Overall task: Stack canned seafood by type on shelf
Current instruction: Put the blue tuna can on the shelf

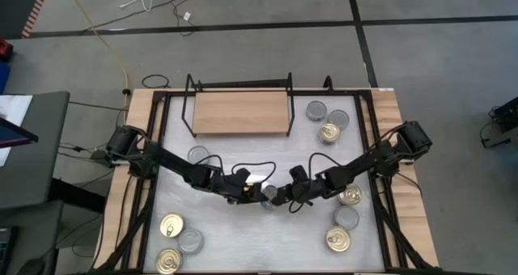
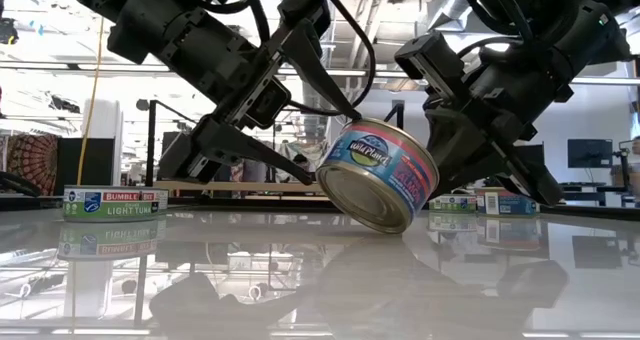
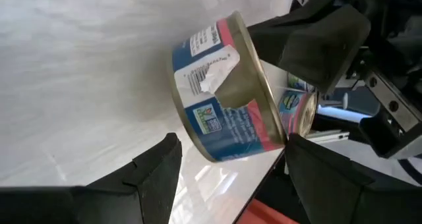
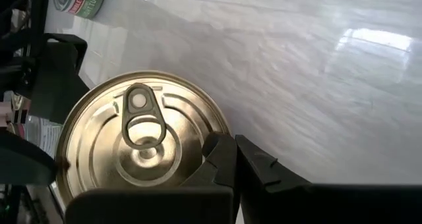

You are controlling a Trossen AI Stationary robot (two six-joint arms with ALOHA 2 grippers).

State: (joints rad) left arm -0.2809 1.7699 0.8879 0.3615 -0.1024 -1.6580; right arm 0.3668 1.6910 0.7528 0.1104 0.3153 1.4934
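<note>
Item: round flat metal tin, blue-and-pink label, gold ring-pull top [image 2: 378,173]. Location: centre-front of the glossy white tabletop [image 2: 320,280], tilted on its lower rim. Handling (judged): rigid, dense, slick-sided; best held across the side wall. Left gripper [image 3: 227,168] fingers spread, straddling the tin. Right gripper [image 4: 227,165] fingers closed, pinching the top rim.

Both arms reach inward and meet low at mid-counter. The left hand [image 1: 257,193] has its fingers spread wide around a tilted can [image 2: 378,174]. The right hand [image 1: 280,196], fingers closed together, pinches that can's top rim.
</note>
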